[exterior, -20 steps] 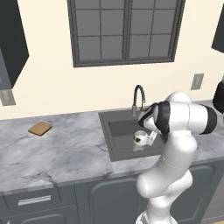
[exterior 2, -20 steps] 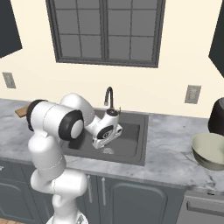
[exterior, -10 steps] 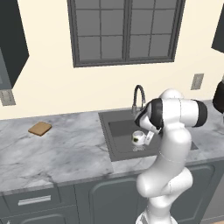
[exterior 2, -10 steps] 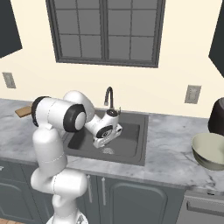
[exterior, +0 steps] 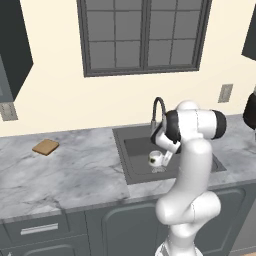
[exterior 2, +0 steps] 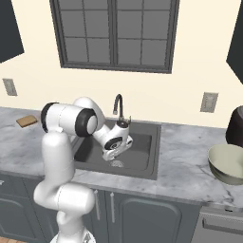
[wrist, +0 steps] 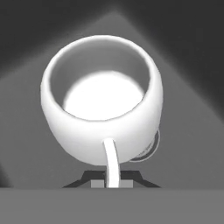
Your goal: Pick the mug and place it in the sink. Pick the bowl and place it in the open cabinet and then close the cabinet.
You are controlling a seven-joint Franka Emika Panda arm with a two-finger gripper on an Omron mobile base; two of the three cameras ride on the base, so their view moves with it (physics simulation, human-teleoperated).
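Observation:
The white mug [wrist: 101, 98] faces me with its mouth open, and its thin handle runs down between my fingertips [wrist: 94, 180]. My gripper [wrist: 113, 180] is shut on that handle. In the left base view the mug [exterior: 155, 159] hangs low inside the dark grey sink [exterior: 134, 150], just above the silver drain [exterior: 159, 170], with the gripper [exterior: 163, 158] to its right. In the right base view the gripper [exterior 2: 113, 152] is low over the sink [exterior 2: 144, 144]. Far right on the counter sits the bowl [exterior 2: 228, 163]. Handled cabinets are in view below the counter.
The curved faucet [exterior: 157, 109] stands behind the basin, close to my forearm. A brown flat piece [exterior: 45, 147] lies on the left counter. A dark pot [exterior 2: 235, 127] stands behind the bowl. Dark wall units [exterior: 12, 50] hang at the upper corners.
The mug has stayed at almost the same spot low in the sink, drifting slightly left. The arm's upper joints have swung left above it.

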